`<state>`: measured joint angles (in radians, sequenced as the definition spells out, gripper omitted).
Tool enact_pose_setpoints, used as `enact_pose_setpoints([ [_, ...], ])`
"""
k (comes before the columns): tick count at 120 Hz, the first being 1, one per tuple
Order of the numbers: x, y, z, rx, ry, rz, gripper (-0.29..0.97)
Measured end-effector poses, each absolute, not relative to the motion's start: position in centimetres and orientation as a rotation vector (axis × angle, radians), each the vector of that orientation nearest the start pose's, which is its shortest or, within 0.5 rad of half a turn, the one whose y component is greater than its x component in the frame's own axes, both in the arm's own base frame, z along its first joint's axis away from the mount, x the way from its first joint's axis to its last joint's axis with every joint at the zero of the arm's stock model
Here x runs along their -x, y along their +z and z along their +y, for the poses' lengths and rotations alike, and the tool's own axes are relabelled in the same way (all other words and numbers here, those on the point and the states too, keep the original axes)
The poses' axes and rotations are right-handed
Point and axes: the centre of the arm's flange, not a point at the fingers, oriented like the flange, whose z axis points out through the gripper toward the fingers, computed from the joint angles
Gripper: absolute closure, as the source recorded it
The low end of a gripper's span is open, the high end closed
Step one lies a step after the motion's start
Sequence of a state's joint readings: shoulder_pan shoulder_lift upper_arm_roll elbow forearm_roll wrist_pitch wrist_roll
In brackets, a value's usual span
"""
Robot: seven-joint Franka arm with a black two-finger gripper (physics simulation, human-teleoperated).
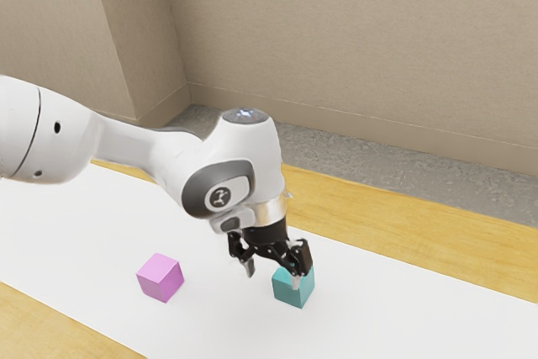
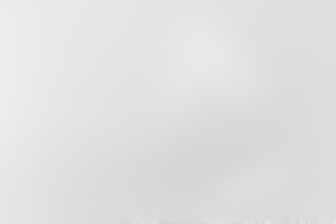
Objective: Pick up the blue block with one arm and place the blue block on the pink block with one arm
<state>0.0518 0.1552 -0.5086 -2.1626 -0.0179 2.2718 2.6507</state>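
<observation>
The arm (image 1: 101,145) bulks nearest, its white link coming in from the exterior view's left and bending down to the gripper (image 1: 272,275). The gripper hangs low over the mat (image 1: 403,308) with its black fingers spread apart, released and grasping nothing. One finger (image 1: 250,268) points down at bare mat, clear of the blue block (image 1: 294,290) on the side toward the exterior view's left. The other finger overlaps the block's top edge; whether it touches cannot be told.

The blue block sits on the mat just under the hand. The pink block (image 1: 160,277) rests on the same mat, well apart toward the exterior view's left, with nothing on it.

The white mat covers a wooden table (image 1: 395,216). Beyond the table lie a grey floor (image 1: 403,166) and beige walls (image 1: 336,31). In the wrist view the mat (image 2: 168,98) is a plain white surface.
</observation>
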Motion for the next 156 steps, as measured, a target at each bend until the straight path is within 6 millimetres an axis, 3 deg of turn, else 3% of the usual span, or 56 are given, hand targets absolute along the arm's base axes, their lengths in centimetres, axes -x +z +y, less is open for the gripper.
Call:
enact_pose_setpoints([
  [12, -50.7, 32.0, -24.2, -0.036, -0.182, 3.216, 0.0],
  [25, -52.1, 30.9, -22.3, -0.102, -0.215, 3.209, 0.0],
  [51, -53.7, 31.0, -22.3, -0.121, -0.284, 3.147, 0.0],
  [66, -53.7, 30.9, -22.3, -0.078, -0.326, 3.156, 0.0],
  [94, -53.5, 30.6, -22.3, -0.195, -0.212, 3.172, 0.0],
  [112, -54.2, 30.8, -22.7, -0.226, -0.2, 3.165, 0.0],
  [130, -53.8, 30.9, -23.6, -0.26, -0.199, 3.166, 0.0],
  [156, -53.8, 29.9, -23.7, -0.265, -0.205, 3.178, 0.0],
])
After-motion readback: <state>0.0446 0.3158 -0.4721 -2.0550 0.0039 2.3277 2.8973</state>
